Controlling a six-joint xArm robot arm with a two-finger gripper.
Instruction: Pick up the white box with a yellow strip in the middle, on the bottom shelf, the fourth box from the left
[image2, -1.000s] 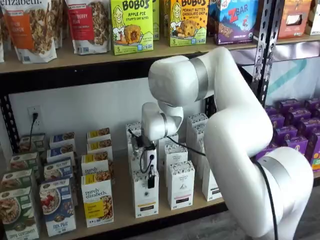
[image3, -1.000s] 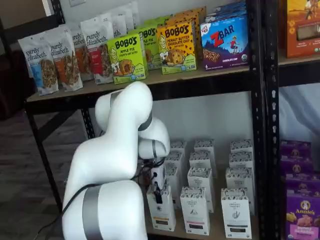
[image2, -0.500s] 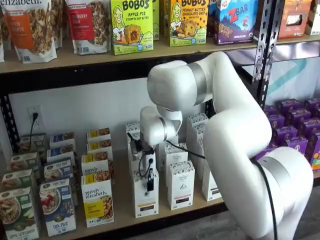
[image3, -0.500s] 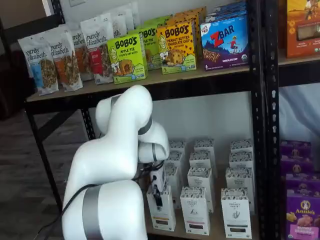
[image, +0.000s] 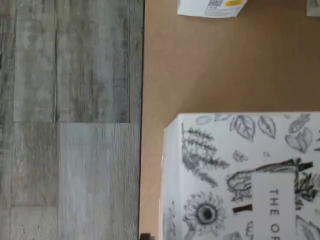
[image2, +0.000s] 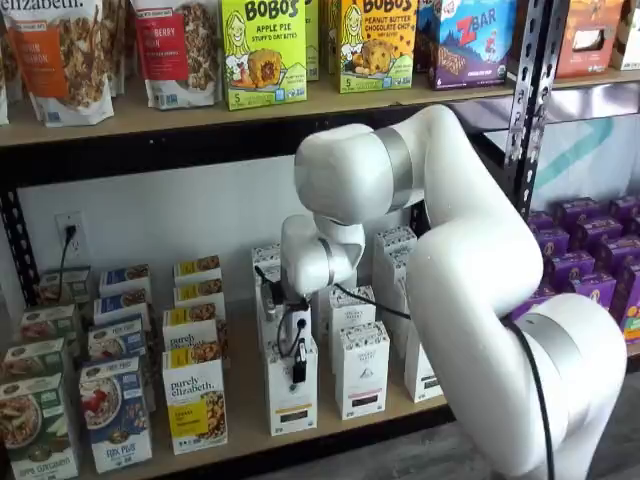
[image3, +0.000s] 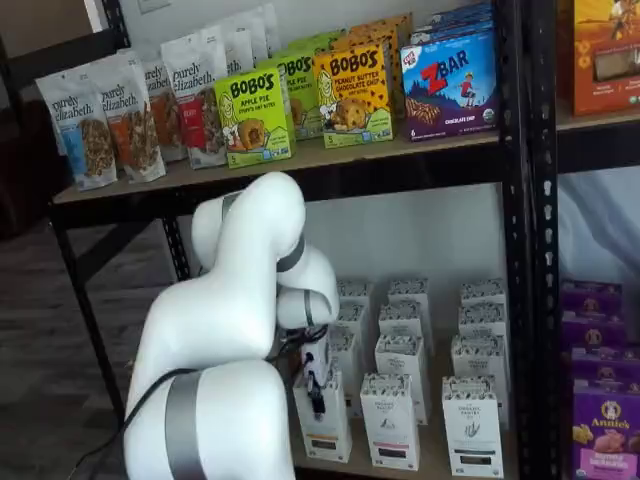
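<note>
- Both shelf views: gripper (image2: 299, 372) is down over the top front face of the white box (image2: 292, 395), front carton of its column on the bottom shelf (image2: 240, 425).
- One black finger shows against the carton front; can't tell whether the jaws are gapped or clamped.
- Other shelf view: gripper (image3: 317, 396) at 12 o'clock of the white box (image3: 325, 428); arm body hides the shelf's left half.
- Only the wrist view shows the carton's top panel (image: 240, 180), botanical print, close up, plus grey plank floor (image: 70, 120).
- Versus a second ago: wrist sits slightly lower; box position unchanged.
</note>
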